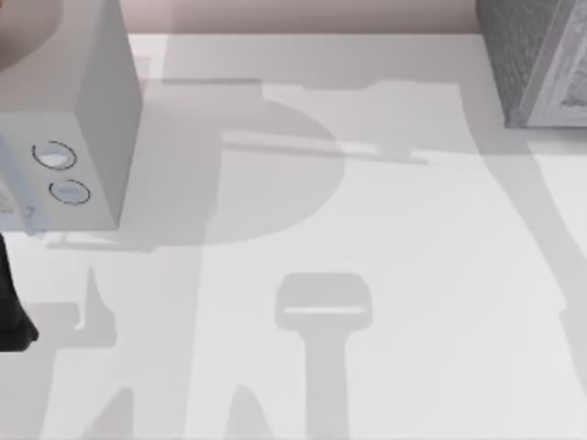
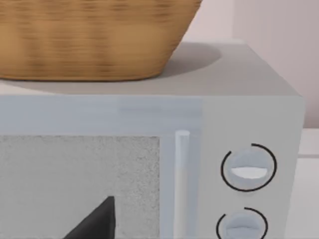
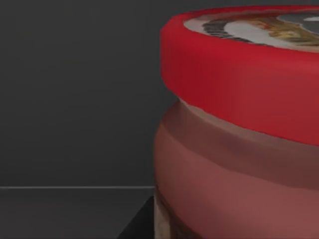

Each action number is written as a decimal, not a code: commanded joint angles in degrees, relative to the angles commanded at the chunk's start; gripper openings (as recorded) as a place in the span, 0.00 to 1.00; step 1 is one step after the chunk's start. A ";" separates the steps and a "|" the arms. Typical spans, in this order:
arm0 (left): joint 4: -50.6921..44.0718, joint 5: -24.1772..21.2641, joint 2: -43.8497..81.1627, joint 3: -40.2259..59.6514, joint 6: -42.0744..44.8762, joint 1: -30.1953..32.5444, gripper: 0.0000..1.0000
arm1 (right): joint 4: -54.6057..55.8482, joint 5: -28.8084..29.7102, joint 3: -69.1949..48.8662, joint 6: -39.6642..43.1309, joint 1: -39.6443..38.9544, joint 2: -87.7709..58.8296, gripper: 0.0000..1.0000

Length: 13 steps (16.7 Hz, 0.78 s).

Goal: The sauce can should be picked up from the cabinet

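Note:
The sauce can looms very close in the right wrist view: a red lid with a pale printed top over a reddish-brown body. It stands inside a dark grey space with a dark floor. A corner of the cabinet, dark grey and speckled with a lighter framed panel, sits at the table's far right in the top view. My left arm is a dark shape at the left edge of the table. A dark part of my left gripper shows low before the pale box's door.
A pale smooth box with two ringed dials stands at the far left of the table. A woven wicker basket rests on top of it. Arm shadows fall across the white table.

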State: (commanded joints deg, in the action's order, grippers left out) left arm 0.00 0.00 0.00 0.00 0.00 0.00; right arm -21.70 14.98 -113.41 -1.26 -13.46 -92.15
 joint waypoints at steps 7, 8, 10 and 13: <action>0.00 0.00 0.00 0.00 0.00 0.00 1.00 | 0.00 0.00 0.00 0.00 0.00 0.00 0.00; 0.00 0.00 0.00 0.00 0.00 0.00 1.00 | 0.00 0.00 0.00 0.00 0.00 0.00 0.00; 0.00 0.00 0.00 0.00 0.00 0.00 1.00 | 0.00 0.00 0.00 0.00 0.00 0.00 0.00; 0.00 0.00 0.00 0.00 0.00 0.00 1.00 | 0.00 0.00 0.00 0.00 0.00 0.00 0.00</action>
State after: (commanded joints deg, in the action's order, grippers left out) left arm 0.00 0.00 0.00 0.00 0.00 0.00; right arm -21.70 14.98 -113.41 -1.26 -13.46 -92.15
